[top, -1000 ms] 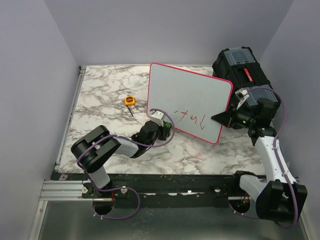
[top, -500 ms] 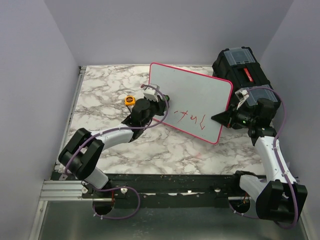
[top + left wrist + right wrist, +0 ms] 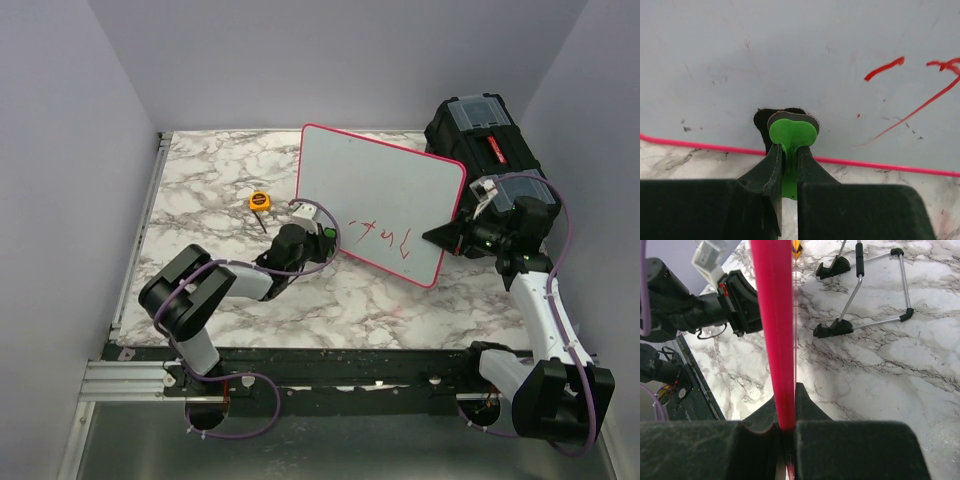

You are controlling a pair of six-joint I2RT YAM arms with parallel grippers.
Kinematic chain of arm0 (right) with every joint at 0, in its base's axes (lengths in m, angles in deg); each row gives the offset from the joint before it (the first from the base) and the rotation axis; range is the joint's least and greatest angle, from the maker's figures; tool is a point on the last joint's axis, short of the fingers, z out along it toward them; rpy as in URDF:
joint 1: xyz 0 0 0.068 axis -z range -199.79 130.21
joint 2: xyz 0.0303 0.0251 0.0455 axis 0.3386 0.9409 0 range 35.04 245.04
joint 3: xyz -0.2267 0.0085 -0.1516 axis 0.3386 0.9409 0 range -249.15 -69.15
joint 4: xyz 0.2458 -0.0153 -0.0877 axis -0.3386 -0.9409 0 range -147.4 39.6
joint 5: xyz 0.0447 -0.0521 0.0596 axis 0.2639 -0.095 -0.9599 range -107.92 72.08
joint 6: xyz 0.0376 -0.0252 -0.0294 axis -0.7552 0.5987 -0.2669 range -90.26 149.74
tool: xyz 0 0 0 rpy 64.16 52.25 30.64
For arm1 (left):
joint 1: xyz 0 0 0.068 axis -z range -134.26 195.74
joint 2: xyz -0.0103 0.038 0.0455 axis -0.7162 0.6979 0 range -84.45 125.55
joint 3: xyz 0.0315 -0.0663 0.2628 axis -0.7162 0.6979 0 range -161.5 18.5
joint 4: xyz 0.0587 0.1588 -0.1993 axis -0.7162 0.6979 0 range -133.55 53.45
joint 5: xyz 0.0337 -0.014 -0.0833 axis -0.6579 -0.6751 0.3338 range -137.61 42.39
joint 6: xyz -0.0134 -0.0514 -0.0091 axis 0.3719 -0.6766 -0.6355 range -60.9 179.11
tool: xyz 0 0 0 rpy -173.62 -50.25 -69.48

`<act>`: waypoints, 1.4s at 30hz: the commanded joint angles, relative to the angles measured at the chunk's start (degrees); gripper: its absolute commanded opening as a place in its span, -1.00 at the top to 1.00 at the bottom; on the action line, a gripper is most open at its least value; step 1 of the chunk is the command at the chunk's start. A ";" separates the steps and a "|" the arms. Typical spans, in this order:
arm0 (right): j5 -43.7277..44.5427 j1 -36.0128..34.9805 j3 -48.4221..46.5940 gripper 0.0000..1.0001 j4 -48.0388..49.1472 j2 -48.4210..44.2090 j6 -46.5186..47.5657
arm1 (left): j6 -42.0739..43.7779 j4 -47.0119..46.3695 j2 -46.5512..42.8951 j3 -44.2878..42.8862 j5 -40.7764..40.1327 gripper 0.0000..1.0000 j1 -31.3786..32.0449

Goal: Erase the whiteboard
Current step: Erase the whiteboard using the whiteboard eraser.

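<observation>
Left gripper (image 3: pixel 788 157) closed tight on small green eraser (image 3: pixel 792 132). Eraser face seemed pressed to whiteboard (image 3: pixel 790 55), low by bottom rim, near board's lower-left corner. Red writing (image 3: pixel 920 100) lay right of eraser and slightly up, apart from it. Coming wipe likely needed rightward sweep along board's long axis. Left arm nearer writing. Right gripper (image 3: pixel 785 430) clamped on board's right edge, rim pinched between jaws. Board stood tilted on table (image 3: pixel 210 190), centre-right

You'll find red marker scrawl (image 3: pixel 382 236) on the whiteboard (image 3: pixel 385 185), but no letters you can make out; the red label (image 3: pixel 497 150) on the black toolbox (image 3: pixel 470 125) is too small to read
</observation>
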 commanded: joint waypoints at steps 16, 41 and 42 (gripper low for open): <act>-1.97 -0.67 -0.07 0.99 1.74 -0.65 1.86 | 5.27 13.10 -4.68 -12.68 0.69 1.00 -1.91; -2.45 -0.58 -0.13 0.99 1.54 -0.21 2.10 | 1.12 6.66 0.36 -5.33 5.27 1.00 -2.95; -2.42 -0.66 -0.11 0.99 1.58 -0.21 2.13 | 1.21 6.91 0.61 -5.64 5.27 1.00 -2.63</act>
